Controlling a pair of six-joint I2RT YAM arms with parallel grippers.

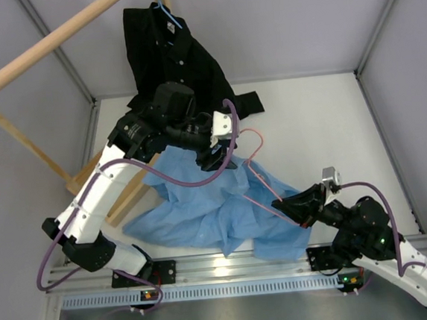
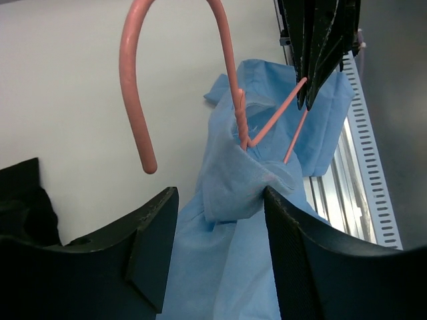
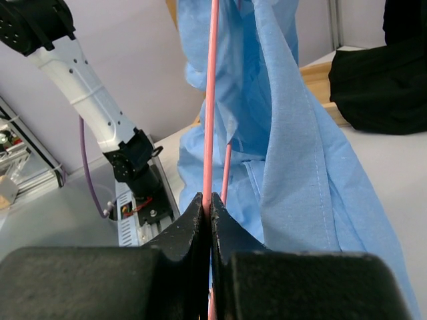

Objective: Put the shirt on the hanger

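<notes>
White table [image 1: 322,120] inside grey walls; slotted metal rail [image 1: 230,267] along the near edge. At upper left, wooden rack [image 1: 46,40], with black shirt [image 1: 183,65] hung from it on blue hanger [image 1: 171,15], hem down at the table's far edge.

Mid-table, toward the near side: shirt [image 1: 202,206], light blue, crumpled in a loose heap, one portion drawn up off the surface toward the centre.

Hanger [image 2: 128,87], pink wire, off the table and tilted. Hook high beside the left wrist, tip pointing down in the left wrist view. Twisted neck right at the top of the raised cloth; two wires sloping away toward the right arm. Blue cloth draped over part of the frame, hanging beside the wire in the right wrist view.

Right gripper [image 3: 208,207]: jaws pressed together, pinching one pink wire; wire straight up out of the pinch.

Left gripper [image 2: 220,220]: over the raised part of the shirt, jaws spread wide, bunched fold of cloth in the gap, close against one finger; contact with the other not discernible. Hook beyond the fingers, not touching them.
</notes>
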